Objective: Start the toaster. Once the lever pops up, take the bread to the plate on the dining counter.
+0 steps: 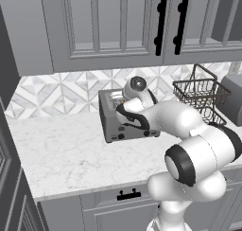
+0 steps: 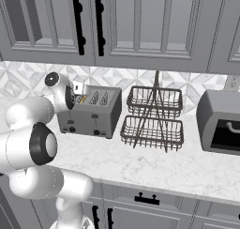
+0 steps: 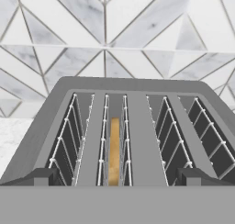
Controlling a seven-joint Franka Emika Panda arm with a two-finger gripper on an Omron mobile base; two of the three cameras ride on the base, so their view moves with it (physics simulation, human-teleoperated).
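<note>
Your end effector (image 3: 117, 179) hangs just above the toaster (image 3: 133, 126), looking down along its top toward the tiled backsplash (image 3: 114, 30); the two dark finger tips stand far apart at the bottom corners of the hand view, so the jaws are wide and hold nothing. Between them lie the slots, and the bread (image 3: 114, 149) sits in the second slot from the left in that view, a thin golden-tan edge low between the wire guides, not raised. In the left base view the arm's wrist covers the right part of the toaster's front, and the hand itself is hard to pick out there. In the right base view the toaster stands on the white marble counter (image 2: 154, 167) against the wall, its two small black knobs (image 2: 96, 132) low on the front, and a tan sliver shows in the slot nearest the arm. I cannot make out the lever positions in any view. Judgement: you are in the first step, the toaster not yet started, or at most waiting for the pop-up; nothing shows the slice lifted. The next move calls for bringing the hand forward and down over the front face to find the lever for the loaded slot and press it down; you need the fingers clear of the slot wires. Beside the toaster stands a black wire basket rack (image 2: 152, 118), near but apart; keep the elbow off it.
</note>
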